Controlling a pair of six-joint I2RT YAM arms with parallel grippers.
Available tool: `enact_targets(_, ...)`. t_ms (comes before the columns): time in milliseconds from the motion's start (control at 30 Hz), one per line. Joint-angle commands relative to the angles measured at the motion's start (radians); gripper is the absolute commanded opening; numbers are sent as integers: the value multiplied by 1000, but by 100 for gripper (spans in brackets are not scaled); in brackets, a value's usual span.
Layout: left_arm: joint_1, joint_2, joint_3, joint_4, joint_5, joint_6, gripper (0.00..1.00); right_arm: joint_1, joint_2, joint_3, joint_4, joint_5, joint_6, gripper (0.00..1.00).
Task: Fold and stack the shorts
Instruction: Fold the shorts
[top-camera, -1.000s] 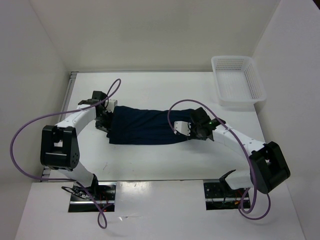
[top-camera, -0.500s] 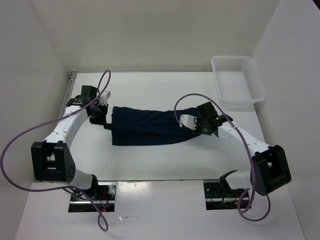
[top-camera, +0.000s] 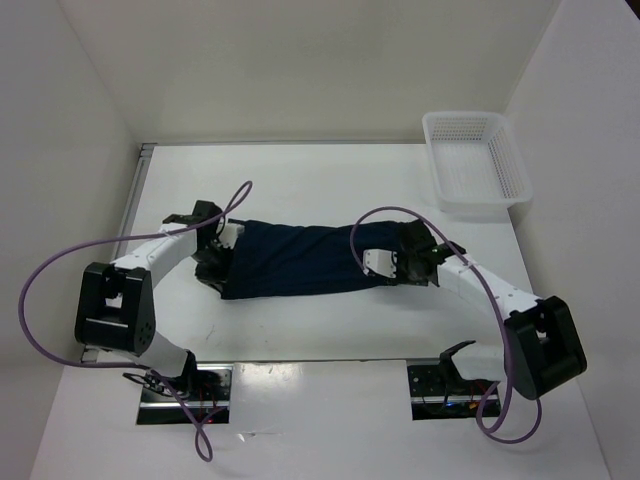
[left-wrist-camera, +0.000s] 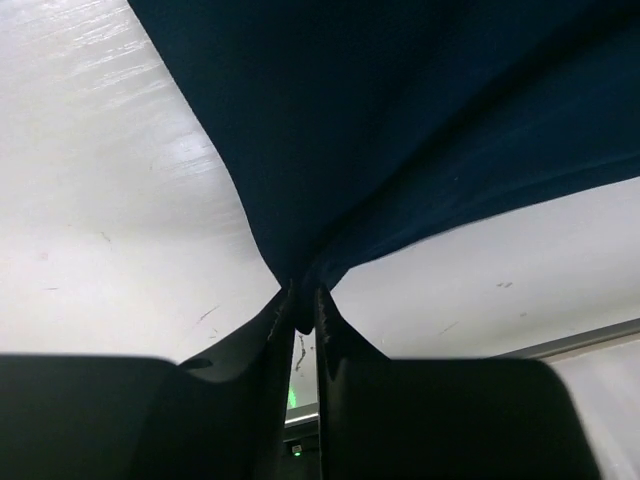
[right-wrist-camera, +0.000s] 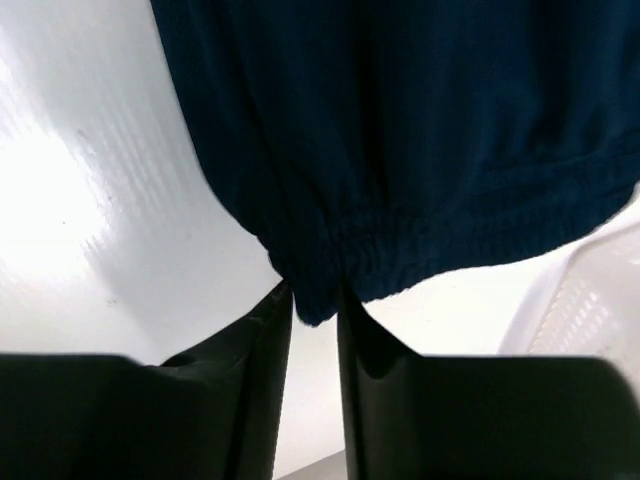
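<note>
The dark navy shorts (top-camera: 300, 258) are stretched in a band across the middle of the table between both arms. My left gripper (top-camera: 216, 260) is shut on the left end of the shorts; the left wrist view shows the fabric (left-wrist-camera: 400, 130) pinched at the gripper (left-wrist-camera: 300, 305). My right gripper (top-camera: 400, 262) is opening at the right end; the right wrist view shows the gathered elastic waistband (right-wrist-camera: 420, 240) between the parted fingers.
A white mesh basket (top-camera: 512, 180) stands at the back right corner; a bit of it shows in the right wrist view (right-wrist-camera: 580, 300). White walls enclose the table (top-camera: 320, 320). Purple cables loop from both arms.
The left gripper has swung back in toward the shorts' left end and nearer the front. The shorts have shifted slightly toward the front and hang in a shallower band. The right gripper moved slightly.
</note>
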Motion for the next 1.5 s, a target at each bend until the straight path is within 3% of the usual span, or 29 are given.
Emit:
enact_targets(0, -3, 13, -9, -9, -25, 3, 20, 7, 5, -22, 0, 34, -17, 37)
enact_targets(133, -3, 4, 2, -20, -60, 3, 32, 7, -29, -22, 26, 54, 15, 82)
enact_targets(233, 9, -38, 49, -53, -48, 3, 38, -18, -75, 65, 3, 3, 116, 83)
enact_targets(333, 40, -114, 137, -67, 18, 3, 45, -96, -146, 203, -34, -155, 254, 84)
enact_targets(400, 40, -127, 195, -22, 75, 3, 49, -107, -155, 203, -43, -173, 335, 84)
enact_targets(533, -32, -37, 259, 72, 129, 3, 54, -140, 4, 249, -43, -216, 523, 84)
enact_targets(600, -118, 3, 273, 112, 101, 3, 54, -212, 154, 307, -43, -264, 663, 83)
enact_targets(733, -253, 97, 305, 233, 27, 3, 54, -358, 309, 358, -8, -319, 823, 83)
enact_targets(933, -377, 273, 364, 338, 6, 3, 54, -407, 400, 377, 49, -353, 876, 85)
enact_targets(1267, -417, 402, 376, 378, -36, 3, 54, -363, 497, 326, 125, -413, 911, 82)
enact_targets(1400, -417, 412, 355, 388, -51, 3, 54, -363, 540, 326, 135, -413, 940, 77)
enact_targets(1467, -417, 412, 345, 388, -51, 3, 54, -363, 551, 314, 135, -413, 951, 68)
